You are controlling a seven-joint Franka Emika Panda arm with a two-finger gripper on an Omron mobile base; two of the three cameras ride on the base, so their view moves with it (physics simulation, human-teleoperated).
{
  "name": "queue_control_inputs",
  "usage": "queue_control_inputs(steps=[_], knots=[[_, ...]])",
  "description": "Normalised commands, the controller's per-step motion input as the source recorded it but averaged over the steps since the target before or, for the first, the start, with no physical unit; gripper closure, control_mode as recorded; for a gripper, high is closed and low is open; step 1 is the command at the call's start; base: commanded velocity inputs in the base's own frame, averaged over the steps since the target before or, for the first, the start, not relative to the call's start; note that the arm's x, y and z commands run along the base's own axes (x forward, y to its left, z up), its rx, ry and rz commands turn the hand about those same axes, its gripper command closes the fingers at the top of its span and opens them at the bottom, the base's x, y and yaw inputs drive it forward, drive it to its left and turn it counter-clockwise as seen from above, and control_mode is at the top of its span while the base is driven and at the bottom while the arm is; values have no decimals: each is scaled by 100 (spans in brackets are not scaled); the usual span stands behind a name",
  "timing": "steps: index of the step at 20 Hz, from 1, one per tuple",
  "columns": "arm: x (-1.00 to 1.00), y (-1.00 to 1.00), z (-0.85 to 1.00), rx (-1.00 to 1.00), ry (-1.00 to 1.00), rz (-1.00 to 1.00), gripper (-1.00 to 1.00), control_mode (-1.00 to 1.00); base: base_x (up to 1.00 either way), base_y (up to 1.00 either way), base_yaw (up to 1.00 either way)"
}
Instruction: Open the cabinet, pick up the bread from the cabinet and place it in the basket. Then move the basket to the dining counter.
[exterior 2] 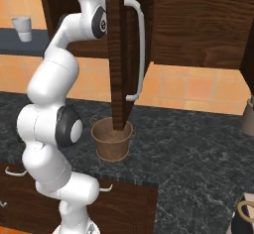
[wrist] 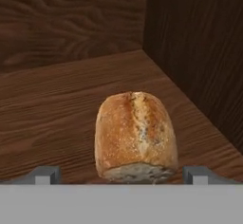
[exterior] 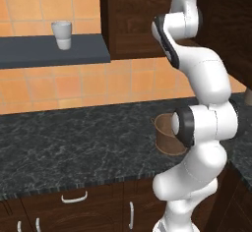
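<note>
The cabinet [exterior 2: 193, 20] is open, its door [exterior 2: 119, 54] swung out edge-on with the silver bar handle [exterior 2: 139, 49] facing right. My arm reaches up into it. On the wooden shelf [wrist: 57, 109] lies the bread [wrist: 135, 135], a small crusty golden-tan loaf. My gripper [wrist: 122, 175] is open around the near end of the loaf, with one fingertip [wrist: 45, 174] on each side and a small gap to the crust. The brown basket [exterior 2: 113, 139] [exterior: 167, 135] stands on the black counter below the open door. The dining counter is out of view.
A white cup [exterior: 62, 34] [exterior 2: 22, 28] sits on a dark wall shelf [exterior: 29, 51] to the left. The black speckled counter [exterior: 74, 142] has drawers with silver handles [exterior: 75, 197] below. The cabinet's side wall [wrist: 199, 52] rises close on the bread's right.
</note>
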Motion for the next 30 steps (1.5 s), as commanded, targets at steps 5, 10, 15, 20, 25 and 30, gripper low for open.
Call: queue_control_inputs(steps=[5,10,15,20,25,30], knots=[[53,-10,-22,-6,0,0,-100,-100,0,0,0],[47,-26,-20,-3,0,0,-100,-100,0,0,0],[25,-26,-15,0,4,0,-100,-100,0,0,0],[12,-13,-18,-2,4,0,-100,-100,0,0,0],[10,0,-43,-8,2,0,-100,-100,0,0,0],[11,-1,-19,0,0,0,100,-100,0,0,0]])
